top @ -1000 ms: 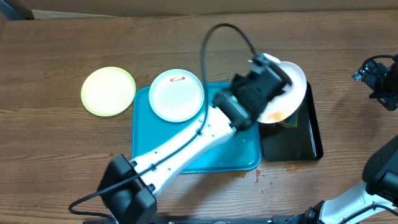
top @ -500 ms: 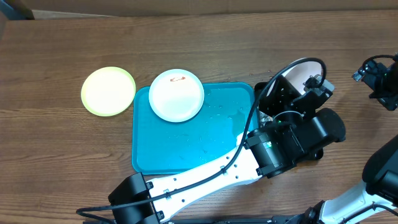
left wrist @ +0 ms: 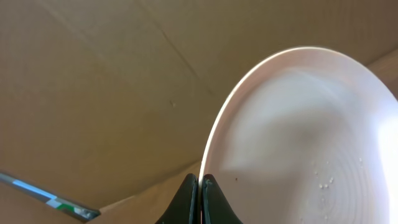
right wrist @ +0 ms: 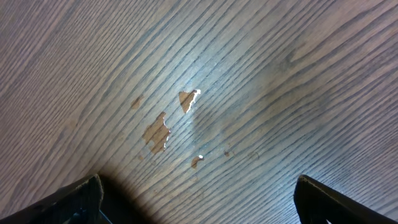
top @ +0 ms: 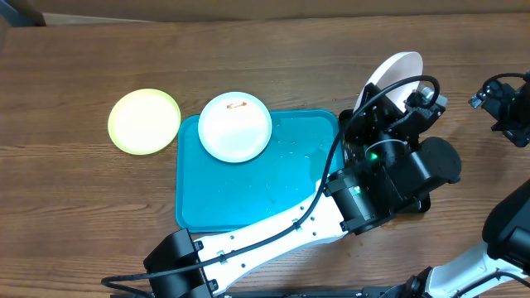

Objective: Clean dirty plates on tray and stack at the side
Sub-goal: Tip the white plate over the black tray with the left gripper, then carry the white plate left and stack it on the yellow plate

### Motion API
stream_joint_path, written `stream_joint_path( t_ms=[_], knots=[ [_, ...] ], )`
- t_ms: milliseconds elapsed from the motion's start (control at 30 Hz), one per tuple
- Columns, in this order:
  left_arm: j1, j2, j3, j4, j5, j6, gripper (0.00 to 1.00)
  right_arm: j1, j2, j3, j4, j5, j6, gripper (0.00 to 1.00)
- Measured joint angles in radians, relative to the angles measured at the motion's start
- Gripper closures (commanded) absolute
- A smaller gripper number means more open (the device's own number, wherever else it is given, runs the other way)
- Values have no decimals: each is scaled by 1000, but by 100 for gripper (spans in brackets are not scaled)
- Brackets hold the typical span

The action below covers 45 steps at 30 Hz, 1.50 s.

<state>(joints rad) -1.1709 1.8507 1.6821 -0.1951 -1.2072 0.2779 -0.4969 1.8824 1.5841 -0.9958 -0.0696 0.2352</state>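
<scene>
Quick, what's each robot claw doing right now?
Left gripper: closed on the rim of the round white plate.
Right gripper: open, empty, over the brown wooden table.

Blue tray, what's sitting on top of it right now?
One white plate with a small brown smear sits on the far-left corner of the tray, overhanging its rim. The left arm crosses the near-right edge, so anything under it is hidden.

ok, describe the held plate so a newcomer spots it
Look just right of the turquoise tray. There the left gripper pinches a white plate by its rim. It alone is tilted up; the other white plate and the yellow-green plate lie flat.
</scene>
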Motion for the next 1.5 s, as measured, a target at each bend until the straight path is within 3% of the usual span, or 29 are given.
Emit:
stream_joint_path(
  t_ms=[233, 433, 600, 833, 1033, 1267, 1500],
  knots=[
    [22, -1, 1, -72, 28, -129, 96, 0, 0, 0, 0, -1, 0, 0],
    [72, -1, 2, -221, 244, -247, 96, 0, 0, 0, 0, 0, 0, 0],
    [168, -3, 2, -369, 528, -386, 96, 0, 0, 0, 0, 1, -1, 0],
    [525, -67, 2, -523, 964, -616, 96, 0, 0, 0, 0, 0, 0, 0],
    [983, -171, 4, -658, 1233, -779, 96, 0, 0, 0, 0, 3, 0, 0],
    [1440, -182, 6, -820, 1353, -853, 96, 0, 0, 0, 0, 3, 0, 0],
    [1674, -182, -101, -753, 1373, -856, 96, 0, 0, 0, 0, 3, 0, 0]
  ],
)
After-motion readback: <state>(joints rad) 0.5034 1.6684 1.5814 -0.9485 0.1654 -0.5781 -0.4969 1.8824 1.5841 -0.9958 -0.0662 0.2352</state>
